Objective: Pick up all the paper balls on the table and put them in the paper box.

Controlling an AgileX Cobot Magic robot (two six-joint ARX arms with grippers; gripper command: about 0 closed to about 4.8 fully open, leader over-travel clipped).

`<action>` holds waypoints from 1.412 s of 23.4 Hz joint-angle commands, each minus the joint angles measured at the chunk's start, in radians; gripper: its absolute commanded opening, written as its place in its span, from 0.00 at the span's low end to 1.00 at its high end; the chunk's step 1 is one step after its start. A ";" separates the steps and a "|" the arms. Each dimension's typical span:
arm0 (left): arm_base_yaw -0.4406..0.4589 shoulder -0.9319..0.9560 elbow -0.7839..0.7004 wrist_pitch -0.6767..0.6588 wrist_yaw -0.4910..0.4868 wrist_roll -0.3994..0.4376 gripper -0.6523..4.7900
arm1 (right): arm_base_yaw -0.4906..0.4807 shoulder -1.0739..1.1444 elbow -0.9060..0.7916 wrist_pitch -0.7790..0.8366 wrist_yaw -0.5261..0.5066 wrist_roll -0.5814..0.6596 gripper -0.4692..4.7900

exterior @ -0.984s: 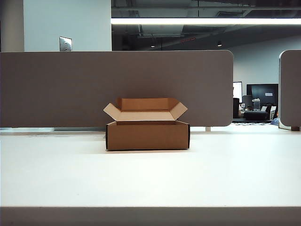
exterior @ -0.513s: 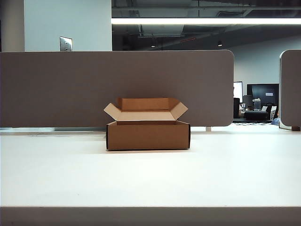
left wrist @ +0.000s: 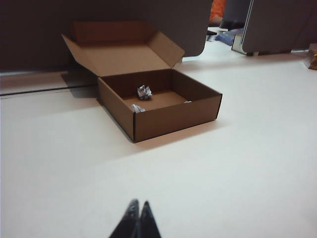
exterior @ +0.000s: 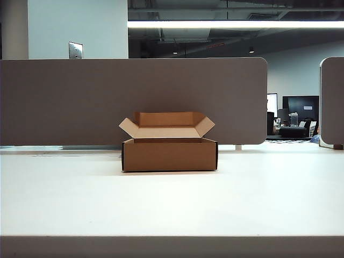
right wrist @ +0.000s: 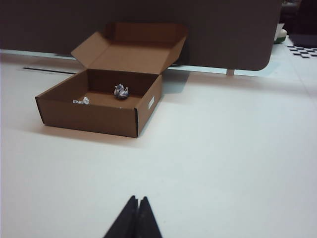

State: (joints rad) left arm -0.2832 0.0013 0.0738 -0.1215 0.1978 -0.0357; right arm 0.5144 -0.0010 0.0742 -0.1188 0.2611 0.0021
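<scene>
Two grippers, both pinched fully closed and empty, each seen only in its own wrist view; neither arm shows in the exterior view. Left gripper (left wrist: pixel 138 206): black fingertips pressed together, hanging over bare table (left wrist: pixel 59 163), well apart from the box (left wrist: pixel 163 111), which sits at about 12 o'clock from the tips. Box is open, flaps folded out, back flap leaning toward the divider (left wrist: pixel 99 15). Inside from this side: one ball (left wrist: pixel 144 91) on the box floor near the middle, a second (left wrist: pixel 137 108) tucked against the near wall at roughly 7 o'clock from the first, and a white scrap (left wrist: pixel 187 101) just peeking over the near wall at about 4 o'clock, too hidden to call for certain. In the exterior view the box (exterior: pixel 169 155) stands centred on the table (exterior: pixel 172 204), close in front of the divider (exterior: pixel 134 99), contents hidden by the front wall; no balls lie on the tabletop in any view. Right gripper (right wrist: pixel 137 202): same story, tips touching, nothing between them, over bare table (right wrist: pixel 237 148), box (right wrist: pixel 94 116) well off at around 11 o'clock. Two balls visible from here, one (right wrist: pixel 120 91) mid-floor, one (right wrist: pixel 82 101) at its 8 o'clock behind the near wall.
</scene>
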 commanded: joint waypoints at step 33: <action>0.014 0.001 -0.068 -0.023 -0.038 0.012 0.11 | -0.204 0.000 -0.073 0.018 -0.020 -0.074 0.13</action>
State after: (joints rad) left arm -0.2699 0.0025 0.0029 -0.1463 0.1547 -0.0269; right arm 0.3382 0.0010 0.0071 -0.1184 0.2394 -0.0692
